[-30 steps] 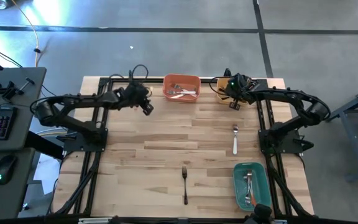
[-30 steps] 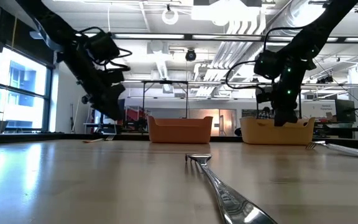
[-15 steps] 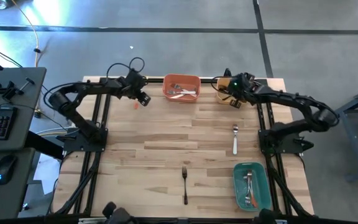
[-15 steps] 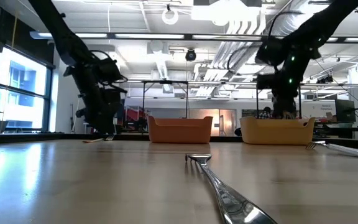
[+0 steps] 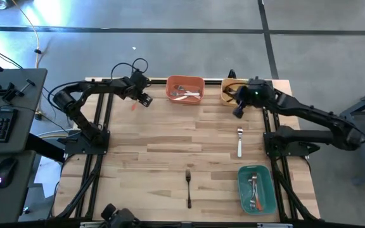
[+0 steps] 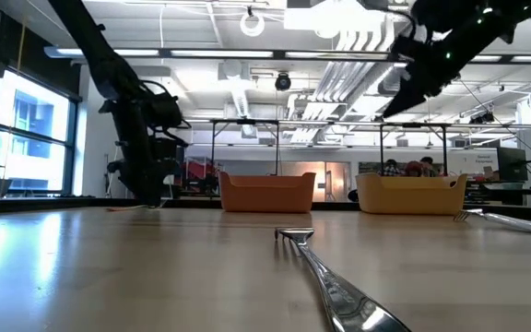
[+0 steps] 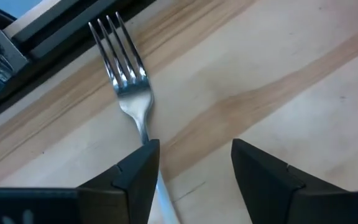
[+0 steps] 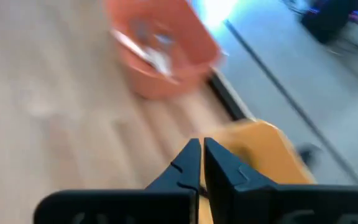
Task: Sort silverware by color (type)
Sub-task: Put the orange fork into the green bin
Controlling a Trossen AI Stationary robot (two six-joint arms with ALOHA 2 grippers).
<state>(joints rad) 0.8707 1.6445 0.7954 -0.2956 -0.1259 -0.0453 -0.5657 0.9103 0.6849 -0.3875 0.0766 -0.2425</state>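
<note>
the wooden table [image 5: 144, 149] carried three bins: an orange bin [image 5: 184, 88] at the far edge with pale cutlery inside, a yellow bin [image 5: 229, 92] just beside it, and a teal bin [image 5: 256, 189] holding forks near the front right. a white-handled fork [image 5: 239, 141] lay by the right side, a black-handled fork [image 5: 188, 186] near the front. the left gripper [image 5: 146, 99] hung left of the orange bin, a small red-orange piece [image 5: 134, 106] just beside it; the right gripper [image 5: 238, 111] hung by the yellow bin.
</note>
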